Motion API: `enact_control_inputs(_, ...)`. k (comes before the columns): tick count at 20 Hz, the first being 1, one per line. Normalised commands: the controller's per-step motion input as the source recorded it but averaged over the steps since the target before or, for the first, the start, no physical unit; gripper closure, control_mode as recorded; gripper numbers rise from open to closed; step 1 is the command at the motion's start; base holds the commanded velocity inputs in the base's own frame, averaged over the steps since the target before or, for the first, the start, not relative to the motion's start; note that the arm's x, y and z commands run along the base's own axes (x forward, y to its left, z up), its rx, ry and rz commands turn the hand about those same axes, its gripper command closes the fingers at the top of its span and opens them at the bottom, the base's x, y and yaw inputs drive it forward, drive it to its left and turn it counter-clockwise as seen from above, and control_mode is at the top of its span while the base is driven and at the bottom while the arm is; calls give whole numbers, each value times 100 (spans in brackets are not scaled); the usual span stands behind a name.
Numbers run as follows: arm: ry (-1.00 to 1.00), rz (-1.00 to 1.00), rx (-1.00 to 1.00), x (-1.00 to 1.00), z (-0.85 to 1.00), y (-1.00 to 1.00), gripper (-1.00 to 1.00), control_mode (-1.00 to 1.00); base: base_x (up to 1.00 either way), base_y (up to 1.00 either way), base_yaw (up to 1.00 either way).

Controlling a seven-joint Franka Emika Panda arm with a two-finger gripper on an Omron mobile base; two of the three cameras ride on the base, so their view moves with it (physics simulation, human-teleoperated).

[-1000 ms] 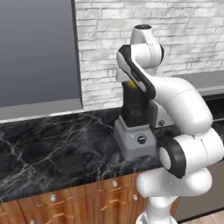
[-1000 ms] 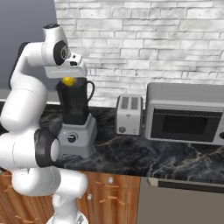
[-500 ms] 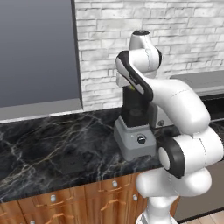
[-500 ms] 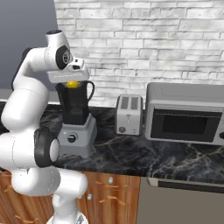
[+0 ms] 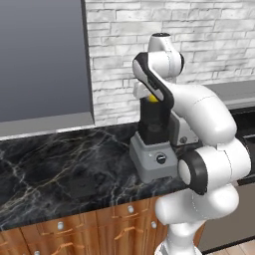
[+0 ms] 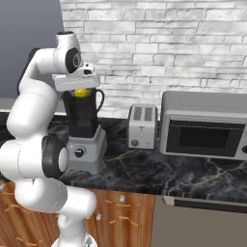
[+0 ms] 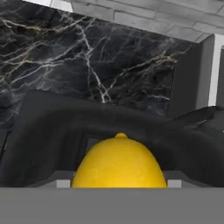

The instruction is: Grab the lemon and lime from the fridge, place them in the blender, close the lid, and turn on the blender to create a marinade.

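My gripper is shut on the lemon, a small bright yellow fruit, and holds it at the open mouth of the blender's dark jar. In the left base view the lemon peeks out under my hand, just above the jar on its grey base with the black knob. In the hand view the lemon sits low and centred, with the jar's black rim curving around it. The lime and the fridge are out of view.
A silver toaster and a grey microwave stand right of the blender on the black marble counter. A brick wall runs behind. A large grey panel hangs above the counter's left part.
My hand has shifted slightly toward the jar's mouth and down, carrying the lemon with it. The blender has not moved.
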Motion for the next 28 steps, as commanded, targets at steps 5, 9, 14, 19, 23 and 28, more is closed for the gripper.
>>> enact_control_inputs(5, -10, 6, 1, 0, 3, -1, -100, -100, 0, 0, 0)
enact_control_inputs(9, -13, 0, 1, 0, 18, 0, -100, -100, 0, 0, 0)
enact_control_inputs(14, -26, 0, 1, -52, 59, 0, -100, -100, 0, 0, 0)
enact_control_inputs(19, -27, 0, 5, -100, 12, 0, -100, -100, 0, 0, 0)
enact_control_inputs(23, -9, -3, 2, -97, -3, 13, -100, -100, 0, 0, 0)
enact_control_inputs(28, 6, 0, 0, -45, -36, 10, -100, -100, 0, 0, 0)
